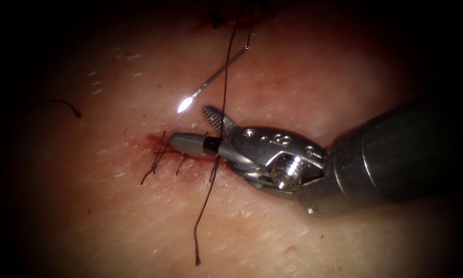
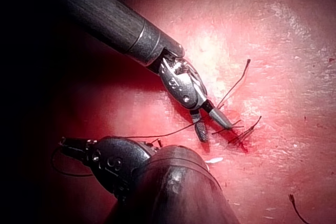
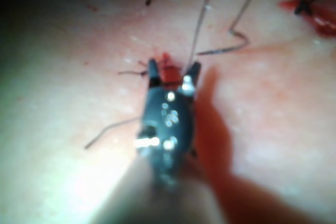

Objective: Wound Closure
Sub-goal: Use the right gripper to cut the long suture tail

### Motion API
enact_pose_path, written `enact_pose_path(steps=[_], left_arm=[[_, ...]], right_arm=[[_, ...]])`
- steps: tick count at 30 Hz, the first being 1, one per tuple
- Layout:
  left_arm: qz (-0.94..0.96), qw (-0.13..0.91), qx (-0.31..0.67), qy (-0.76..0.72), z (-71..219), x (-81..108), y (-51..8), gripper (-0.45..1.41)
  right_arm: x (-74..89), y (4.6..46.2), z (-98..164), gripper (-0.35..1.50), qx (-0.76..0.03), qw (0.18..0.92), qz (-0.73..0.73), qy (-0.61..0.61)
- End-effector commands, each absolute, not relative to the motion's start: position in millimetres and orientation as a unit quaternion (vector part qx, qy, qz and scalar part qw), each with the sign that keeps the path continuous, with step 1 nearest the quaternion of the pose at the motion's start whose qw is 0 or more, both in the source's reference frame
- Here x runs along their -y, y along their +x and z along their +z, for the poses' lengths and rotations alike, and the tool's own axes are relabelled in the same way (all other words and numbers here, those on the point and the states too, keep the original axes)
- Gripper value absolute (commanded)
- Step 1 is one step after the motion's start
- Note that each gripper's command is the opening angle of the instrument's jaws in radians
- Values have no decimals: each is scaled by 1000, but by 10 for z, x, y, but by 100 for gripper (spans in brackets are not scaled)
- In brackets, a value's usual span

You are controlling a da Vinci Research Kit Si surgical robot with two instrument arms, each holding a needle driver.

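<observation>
Right hand [image 1: 189, 126]: open, gripping nothing. One jaw laid flat along the cut [image 1: 190, 157], the other cocked up and away from it. Thread [image 1: 225, 87] running straight through the gap between the two, touching neither as far as can be seen.

Left hand [image 2: 71, 146]: low over the tissue [image 1: 113, 216], dark; open or closed, holding anything or not, can't tell.

Needle [image 1: 213, 78]: free, held by neither hand, not in the tissue. Just beyond the cut, toward the tissue's far edge. Long axis diagonal: bright tip close to the right hand's raised jaw, tail end further off toward the far edge, with thread leaving it there. Resting on the skin or hanging just above it, unclear.

Judgement: tip end nearest to the right hand and within short reach; shaft pointing almost at the hand, so wrist turn probably needed to take it crosswise.

Surface: soft, wet, red fluid [image 1: 154, 141] at the cut's left end, finished stitches [image 1: 155, 160] across it there. Thread tail trailing toward the tissue's near edge, a loose thread scrap [image 1: 67, 105] well off to the left. Room tight around the cut, with thread in the way of any closing move.
</observation>
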State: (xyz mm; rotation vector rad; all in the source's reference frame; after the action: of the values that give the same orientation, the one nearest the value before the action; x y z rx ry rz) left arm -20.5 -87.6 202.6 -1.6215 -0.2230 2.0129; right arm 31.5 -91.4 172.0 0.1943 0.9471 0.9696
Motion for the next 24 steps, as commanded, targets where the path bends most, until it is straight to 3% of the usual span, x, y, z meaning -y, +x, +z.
enact_pose_path(steps=[1,15,20,23,24], left_arm=[[746,271,86,-602,2024,888,-212,-45],[745,272,83,-603,2008,885,-217,-45],[745,272,84,-604,2009,884,-219,-45],[745,271,84,-604,2009,884,-219,-45],[745,271,84,-604,2009,884,-218,-45]], right_arm=[[926,324,1722,126,-438,774,447,93],[922,328,1730,123,-443,772,447,89],[925,335,1729,110,-445,772,444,93],[926,335,1728,47,-450,779,427,95],[926,335,1728,12,-451,780,423,96]])
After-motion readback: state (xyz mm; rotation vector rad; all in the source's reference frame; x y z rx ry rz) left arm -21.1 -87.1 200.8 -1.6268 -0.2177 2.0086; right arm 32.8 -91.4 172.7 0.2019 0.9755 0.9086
